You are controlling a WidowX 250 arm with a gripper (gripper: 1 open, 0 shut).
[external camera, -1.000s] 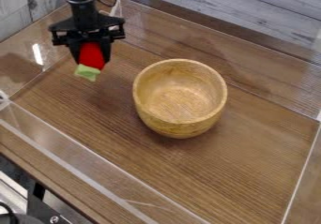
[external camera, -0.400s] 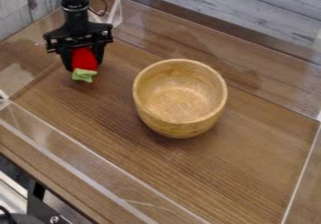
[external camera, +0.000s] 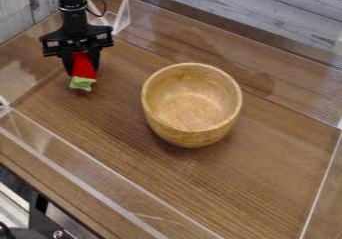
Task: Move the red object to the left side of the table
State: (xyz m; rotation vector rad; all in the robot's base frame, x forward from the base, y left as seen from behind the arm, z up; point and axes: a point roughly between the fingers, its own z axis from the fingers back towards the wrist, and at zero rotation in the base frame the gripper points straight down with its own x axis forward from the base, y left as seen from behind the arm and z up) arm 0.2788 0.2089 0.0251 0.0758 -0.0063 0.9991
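One fruit (external camera: pixel 83 70) clenched in the gripper (external camera: pixel 82 65), now carried further left and lower than a moment ago, leafy end near or touching the table (external camera: pixel 201 183). Well left of the bowl (external camera: pixel 193 104). Probably only release remaining.

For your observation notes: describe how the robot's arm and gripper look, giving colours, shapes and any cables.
The gripper is black, with a wide flat crossbar and short dark fingers below it. A slim black column rises from it to the frame's top. A thin black cable loops beside the top of the column.
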